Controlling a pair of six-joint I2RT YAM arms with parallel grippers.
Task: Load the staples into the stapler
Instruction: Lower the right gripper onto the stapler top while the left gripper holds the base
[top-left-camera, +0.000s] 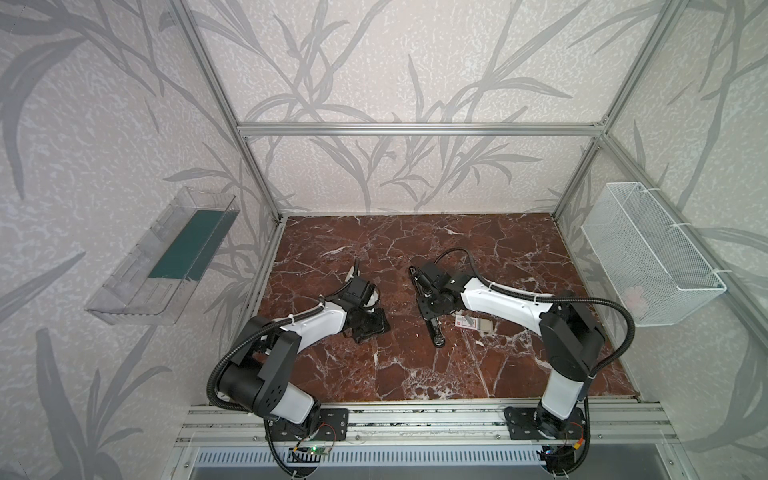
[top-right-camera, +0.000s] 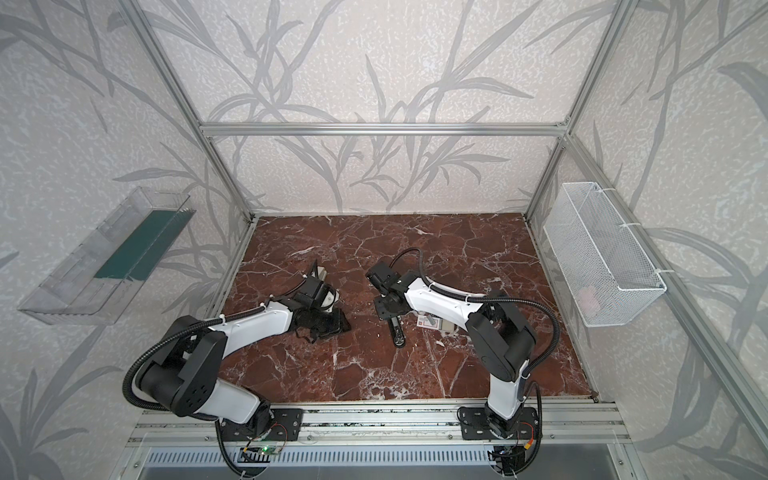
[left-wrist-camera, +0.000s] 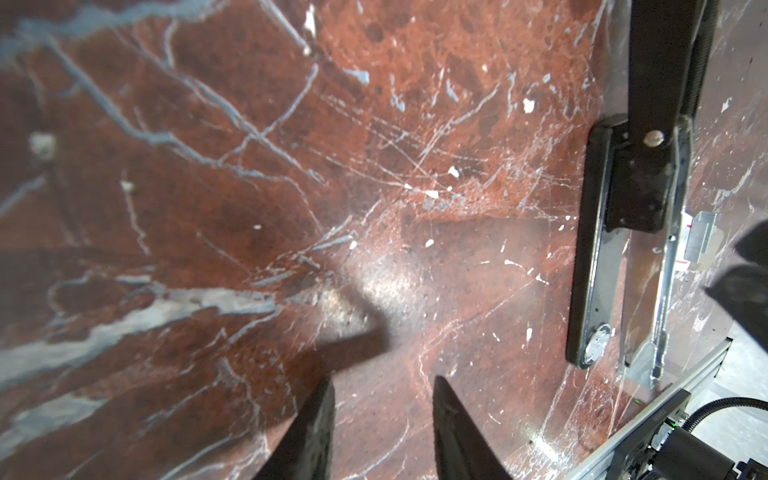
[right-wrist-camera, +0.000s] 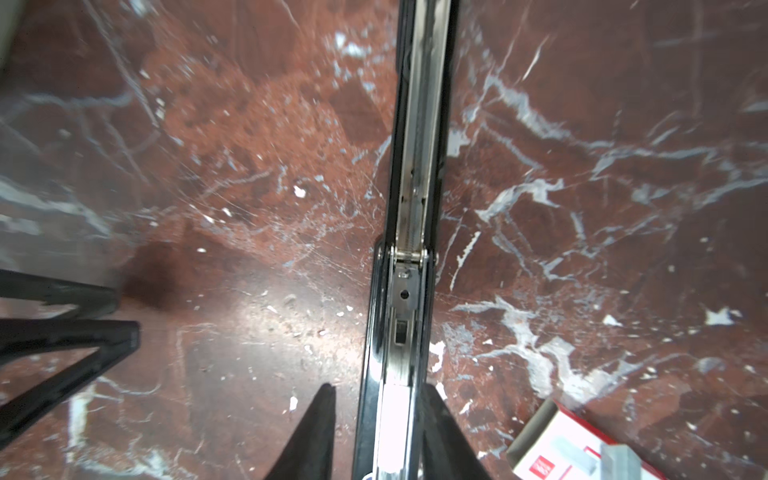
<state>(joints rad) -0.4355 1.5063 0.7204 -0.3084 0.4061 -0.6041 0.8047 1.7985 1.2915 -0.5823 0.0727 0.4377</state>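
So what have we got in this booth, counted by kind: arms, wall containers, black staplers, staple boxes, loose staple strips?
Robot arms: 2
Wall containers, a clear tray and a white wire basket: 2
Black stapler, lying opened: 1
Staple box: 1
Staple strip on the box: 1
Total: 7

A red-brown marble tabletop (top-left-camera: 415, 374), veined white and scratched, spreads across the lower middle of my workspace. At the left of both top views a clear plastic bin (top-left-camera: 124, 291) hangs on the wall with a dark green slab (top-left-camera: 193, 245) inside it. At the right hangs a white wire basket (top-left-camera: 648, 249) holding something pale pink (top-left-camera: 633, 297). Leaf-patterned wallpaper (top-left-camera: 374, 62) sits behind an aluminium frame (top-left-camera: 415, 129).
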